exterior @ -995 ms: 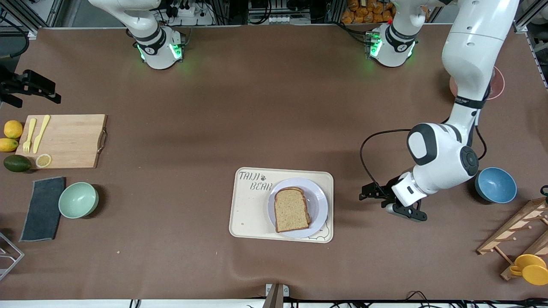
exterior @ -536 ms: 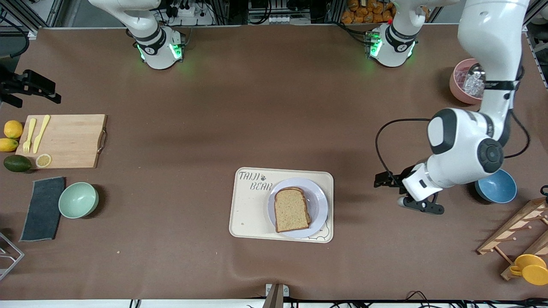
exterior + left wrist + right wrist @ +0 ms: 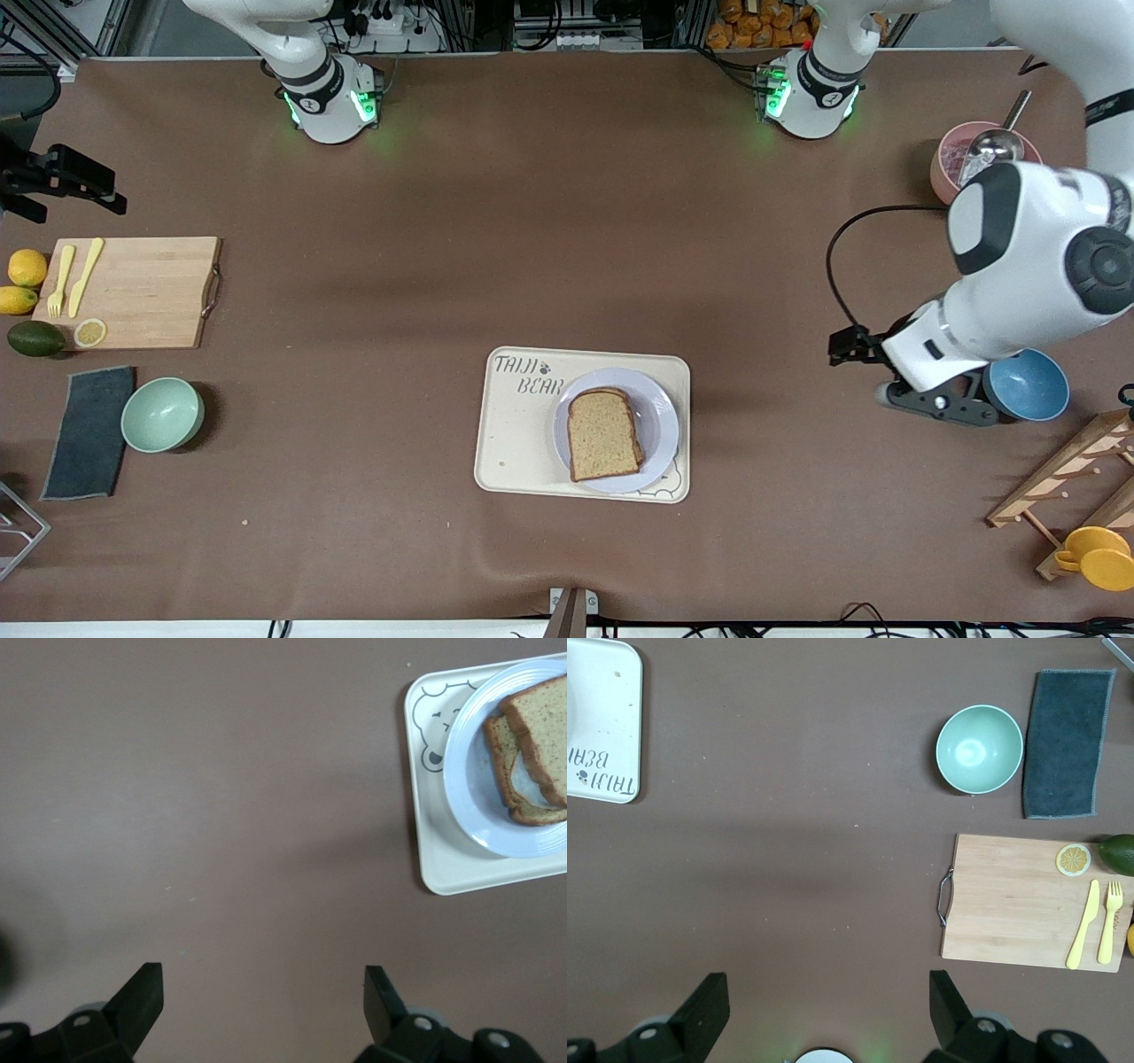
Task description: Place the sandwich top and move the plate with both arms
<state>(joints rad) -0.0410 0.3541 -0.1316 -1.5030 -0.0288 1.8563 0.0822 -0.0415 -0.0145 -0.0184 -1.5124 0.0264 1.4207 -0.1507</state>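
The sandwich top (image 3: pixel 605 434), a brown bread slice, lies on another slice on the pale round plate (image 3: pixel 660 416), which sits on a cream tray (image 3: pixel 514 443). My left gripper (image 3: pixel 935 406) hangs open and empty over bare table between the tray and a blue bowl. In the left wrist view its gripper (image 3: pixel 263 992) shows nothing between the fingers, with the plate (image 3: pixel 474 806) and bread (image 3: pixel 545 735) off to one side. My right gripper (image 3: pixel 828 1001) is open and empty, high over the table by its own base, and is at the left edge of the front view.
A blue bowl (image 3: pixel 1028 384), a pink bowl with a spoon (image 3: pixel 952 164), a wooden rack (image 3: pixel 1063 478) and a yellow cup (image 3: pixel 1094 556) stand at the left arm's end. A cutting board (image 3: pixel 133 291), green bowl (image 3: pixel 162 414) and dark cloth (image 3: pixel 89 432) lie at the right arm's end.
My left arm has swung away from the tray toward the blue bowl, its gripper still open and empty. The bread, plate and right arm have not moved.
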